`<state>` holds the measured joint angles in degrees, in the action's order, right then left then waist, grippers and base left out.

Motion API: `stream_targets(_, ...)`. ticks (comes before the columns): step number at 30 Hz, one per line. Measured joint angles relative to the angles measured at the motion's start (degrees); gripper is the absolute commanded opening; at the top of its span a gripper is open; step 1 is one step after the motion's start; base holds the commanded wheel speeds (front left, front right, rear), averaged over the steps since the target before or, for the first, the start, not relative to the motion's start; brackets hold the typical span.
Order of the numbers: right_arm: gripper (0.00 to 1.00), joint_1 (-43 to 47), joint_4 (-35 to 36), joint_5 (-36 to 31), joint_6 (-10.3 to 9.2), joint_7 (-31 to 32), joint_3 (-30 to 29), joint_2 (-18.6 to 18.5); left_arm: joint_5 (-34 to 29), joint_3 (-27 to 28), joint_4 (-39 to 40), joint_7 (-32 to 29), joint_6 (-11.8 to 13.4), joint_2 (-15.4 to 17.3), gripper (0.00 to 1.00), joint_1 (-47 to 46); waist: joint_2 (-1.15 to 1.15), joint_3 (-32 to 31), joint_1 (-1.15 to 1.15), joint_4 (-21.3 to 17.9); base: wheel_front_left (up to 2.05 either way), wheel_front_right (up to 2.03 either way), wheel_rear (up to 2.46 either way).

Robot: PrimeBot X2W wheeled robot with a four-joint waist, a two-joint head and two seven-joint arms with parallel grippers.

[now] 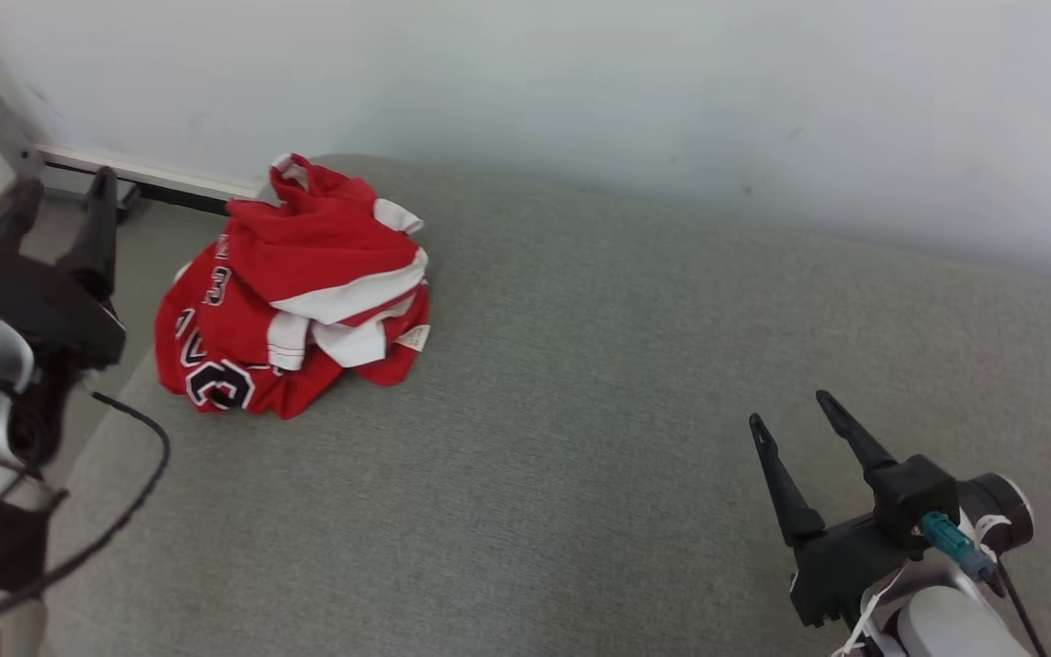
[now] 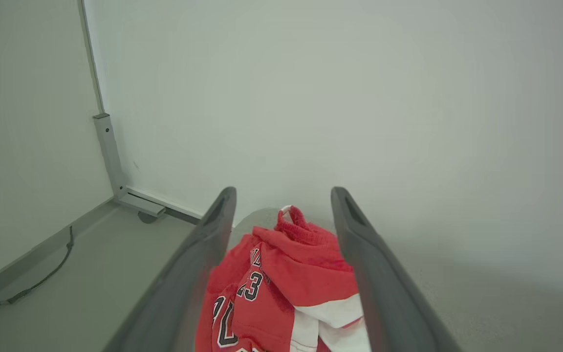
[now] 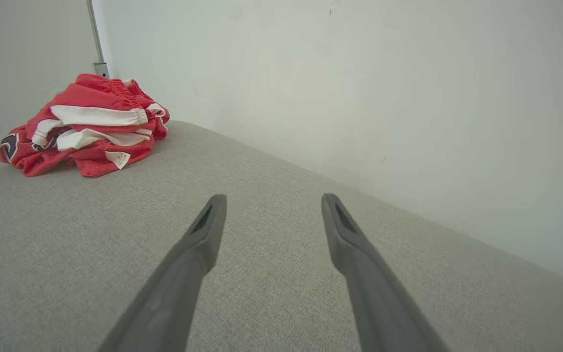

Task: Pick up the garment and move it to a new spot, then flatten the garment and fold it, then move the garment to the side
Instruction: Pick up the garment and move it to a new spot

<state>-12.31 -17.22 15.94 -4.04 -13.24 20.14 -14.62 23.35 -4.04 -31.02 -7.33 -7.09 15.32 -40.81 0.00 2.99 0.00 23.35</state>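
A red garment [image 1: 293, 292] with white trim and dark numbers lies crumpled in a heap near the far left corner of the grey padded surface [image 1: 598, 383]. My left gripper [image 1: 65, 196] is open, left of the heap and apart from it; between its two fingers the left wrist view shows the garment [image 2: 281, 278] ahead. My right gripper [image 1: 790, 411] is open over the bare surface at the lower right, far from the heap. In the right wrist view the garment [image 3: 86, 127] sits at the upper left, beyond the gripper [image 3: 269, 200].
A pale wall [image 1: 580, 82] runs along the back of the surface. A grey metal post [image 2: 108, 151] with a floor bracket stands in the left corner. A dark cable [image 1: 124, 474] hangs from my left arm. Grey floor [image 2: 66, 278] lies left of the surface.
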Motion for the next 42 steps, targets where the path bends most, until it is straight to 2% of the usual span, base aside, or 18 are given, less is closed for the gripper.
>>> stream_targets(6, 1.0, -1.3, 3.3, -2.2, 0.0, 1.7, 0.3, -2.3, 2.3, -0.1, -8.6, -8.4, 0.0, 3.6, 1.0, -8.1, 0.0, 3.7, 0.01, -3.5, 0.0, 0.0, 0.0)
stream_targets(9, 1.0, -2.0, 5.1, -3.3, 0.0, 2.8, 0.0, -4.4, 4.0, 0.0, -12.4, -12.4, 0.0, 4.2, 1.0, -11.2, 0.0, 5.8, 0.01, -5.5, 0.0, 0.0, 0.0)
stream_targets(17, 1.0, -3.4, 10.2, -4.6, -0.09, 5.2, -1.8, -8.8, 3.9, -3.1, -18.6, -23.5, -0.1, 7.3, 1.0, -14.7, 0.01, 12.0, 0.01, -10.4, 0.0, 0.0, 0.0)
stream_targets(28, 1.0, -3.7, 14.2, -5.5, -0.98, 7.3, -3.9, -10.5, 3.9, -8.0, -25.1, -33.3, -0.1, 6.6, 0.98, -17.5, 0.01, 20.5, 0.01, -15.0, 0.0, 0.0, 0.0)
stream_targets(29, 1.0, -3.7, 14.4, -5.5, -0.99, 7.3, -4.2, -10.7, 3.9, -8.3, -25.5, -33.6, -0.1, 6.4, 0.31, -17.9, 0.01, 21.1, 0.01, -15.2, 0.0, 0.0, 0.0)
stream_targets(30, 1.0, -3.8, 14.6, -5.5, -1.0, 7.4, -4.3, -10.7, 3.8, -8.5, -25.8, -33.7, -0.1, 6.4, 0.0, -18.5, 0.01, 21.7, 0.01, -15.4, 0.0, 0.0, 0.0)
stream_targets(37, 1.0, -3.9, 14.9, -5.5, -1.01, 8.1, -4.2, -10.6, 3.5, -12.0, -25.9, -34.4, -0.1, 6.4, 0.0, -21.8, 0.01, 23.8, 0.01, -15.0, 0.0, 0.0, 0.0)
stream_targets(42, 1.0, -4.8, 13.4, -5.5, -1.01, 8.0, -3.9, -9.7, 3.7, -16.0, -23.4, -31.4, -0.1, 6.4, 0.0, -23.2, 0.01, 22.3, 0.0, -14.3, 0.0, 0.0, 0.0)
